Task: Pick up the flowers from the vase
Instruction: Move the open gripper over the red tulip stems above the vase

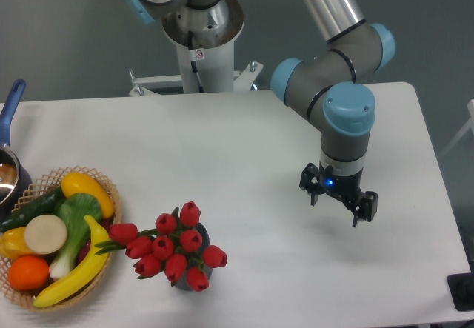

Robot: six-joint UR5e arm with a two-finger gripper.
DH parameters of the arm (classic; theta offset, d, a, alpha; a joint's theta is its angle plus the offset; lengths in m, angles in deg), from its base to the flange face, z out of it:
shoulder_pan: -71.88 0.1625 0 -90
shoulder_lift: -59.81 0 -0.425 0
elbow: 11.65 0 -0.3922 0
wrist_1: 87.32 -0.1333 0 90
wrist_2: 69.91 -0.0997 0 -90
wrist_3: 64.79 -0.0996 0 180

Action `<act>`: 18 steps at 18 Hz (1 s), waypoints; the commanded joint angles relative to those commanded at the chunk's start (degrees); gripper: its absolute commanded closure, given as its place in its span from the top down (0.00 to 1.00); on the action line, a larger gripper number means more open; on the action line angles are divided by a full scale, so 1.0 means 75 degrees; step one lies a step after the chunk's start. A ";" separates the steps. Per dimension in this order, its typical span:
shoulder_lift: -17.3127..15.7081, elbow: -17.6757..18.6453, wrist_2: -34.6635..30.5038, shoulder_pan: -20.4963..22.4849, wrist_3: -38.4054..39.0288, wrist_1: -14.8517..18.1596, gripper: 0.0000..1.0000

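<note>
Left of flowers (pixel 174 248): wicker basket (pixel 111 195) near | gripper (pixel 338 203) well apart

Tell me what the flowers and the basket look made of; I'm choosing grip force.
The flowers: probably plastic, since the red buds are glossy with hard highlights and identical shapes. The basket: apparently woven wicker, tan with an open lattice rim. The vase is mostly hidden; dark, material unclear.

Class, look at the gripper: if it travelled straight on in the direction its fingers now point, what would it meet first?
The gripper points down, so it would probably meet the bare white table first. The flowers in the vase stand well off to one side, outside that line.
</note>
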State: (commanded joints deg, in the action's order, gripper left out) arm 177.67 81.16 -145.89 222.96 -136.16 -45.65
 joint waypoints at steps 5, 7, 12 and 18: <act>-0.0222 -0.0176 0.1925 -0.0070 -0.0011 -0.0083 1.00; -0.0339 -0.0176 0.2406 -0.0152 -0.0023 -0.0083 1.00; -0.0656 0.0046 0.4188 -0.0176 -0.0093 -0.0083 1.00; -0.0949 0.0469 0.5183 -0.0281 0.0024 -0.0072 1.00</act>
State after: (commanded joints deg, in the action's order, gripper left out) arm 170.55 84.68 -107.02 220.85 -135.98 -46.18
